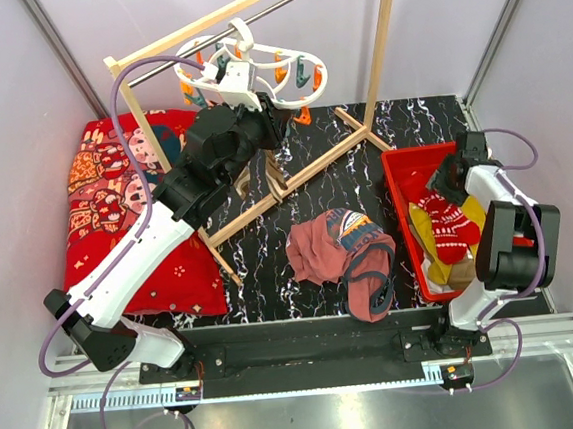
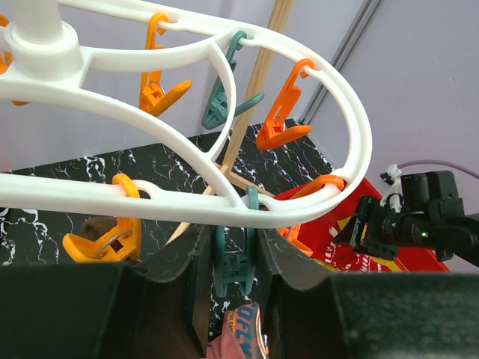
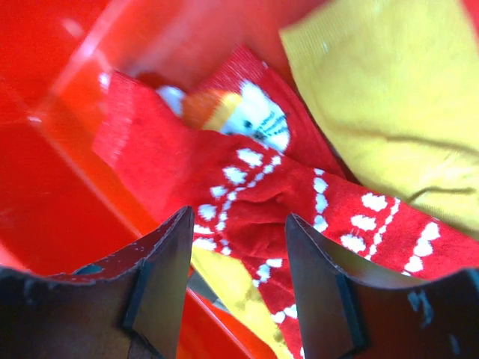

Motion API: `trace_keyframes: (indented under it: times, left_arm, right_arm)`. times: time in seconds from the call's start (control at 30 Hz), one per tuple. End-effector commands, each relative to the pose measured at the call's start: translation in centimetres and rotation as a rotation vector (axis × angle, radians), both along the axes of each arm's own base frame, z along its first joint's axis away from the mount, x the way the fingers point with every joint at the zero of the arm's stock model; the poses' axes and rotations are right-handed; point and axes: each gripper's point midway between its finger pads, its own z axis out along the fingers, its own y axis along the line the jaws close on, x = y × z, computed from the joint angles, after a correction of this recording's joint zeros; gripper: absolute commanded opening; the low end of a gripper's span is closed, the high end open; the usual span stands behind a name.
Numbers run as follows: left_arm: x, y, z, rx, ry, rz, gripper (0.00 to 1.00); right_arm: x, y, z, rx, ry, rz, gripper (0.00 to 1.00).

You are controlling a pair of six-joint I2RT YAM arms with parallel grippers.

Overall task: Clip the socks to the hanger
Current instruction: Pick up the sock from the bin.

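Note:
The white oval hanger (image 1: pixel 254 72) hangs from the rail with orange and teal pegs. My left gripper (image 1: pixel 270 116) reaches up beneath it. In the left wrist view this gripper (image 2: pixel 233 258) is shut on a teal peg (image 2: pixel 236 262) hanging under the white ring (image 2: pixel 150 202). The socks lie in a red bin (image 1: pixel 396 180): a red sock with white pattern (image 1: pixel 450 228) across a mustard yellow sock (image 1: pixel 420 225). My right gripper (image 1: pixel 446 182) is down in the bin. Its jaws (image 3: pixel 239 224) stand open just above the red sock (image 3: pixel 284 194), the yellow sock (image 3: pixel 389 90) beside it.
A wooden-pole rack (image 1: pixel 303 168) stands across the middle of the black marbled table. A rust-maroon garment (image 1: pixel 345 250) lies crumpled in front. A red cartoon-print cushion (image 1: pixel 113 179) fills the left side. The bin wall (image 3: pixel 60 187) is close to my right gripper's left finger.

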Motion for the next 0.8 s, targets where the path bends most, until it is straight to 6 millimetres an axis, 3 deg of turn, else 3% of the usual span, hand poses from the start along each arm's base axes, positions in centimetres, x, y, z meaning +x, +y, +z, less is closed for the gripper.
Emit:
trace_keyframes:
  times: [0.0,0.1,0.3,0.33,0.6,0.77]
  left_arm:
    - [-0.4,0.2,1.9,-0.035,-0.042,-0.007,0.0]
    - [-0.4,0.2,1.9,-0.034,-0.04,-0.005,0.0]
    - [-0.2,0.2,1.7,-0.022,-0.039,-0.001,0.0]
    - [-0.2,0.3,1.7,-0.019,-0.04,0.001,0.0]
    - [0.1,0.2,1.3,-0.008,-0.031,0.007,0.0]
    - [0.2,0.1,1.1,-0.004,-0.027,0.007,0.0]
  right_arm:
    - [3.0,0.3,5.0,-0.079,-0.172,0.083,0.59]
    - [4.0,1.7,6.2,-0.124,-0.204,0.172,0.57]
    - [6.4,4.3,5.2,-0.097,-0.183,0.326,0.54]
    - [6.5,4.4,4.1,-0.087,-0.15,0.338,0.54]
    - [8.8,5.8,1.3,-0.096,-0.072,0.422,0.5]
    - [8.1,5.9,-2.7,-0.094,0.064,0.433,0.49]
